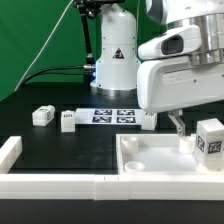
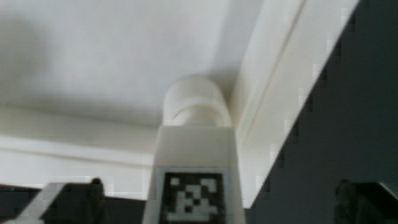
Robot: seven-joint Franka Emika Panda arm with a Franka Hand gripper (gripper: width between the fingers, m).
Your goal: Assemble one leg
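A white leg with a black-and-white tag stands upright at the right side of the large white tray-like part. My gripper hangs over that part with one dark finger just left of the leg. In the wrist view the leg rises between my two dark fingers, which stand well apart from its sides. Its rounded end meets the tray's inner surface beside the rim. The gripper is open around the leg.
Three more white legs lie on the black table: one at the exterior view's left, one beside it, one by the arm. The marker board lies between them. White rails line the front edge and the left.
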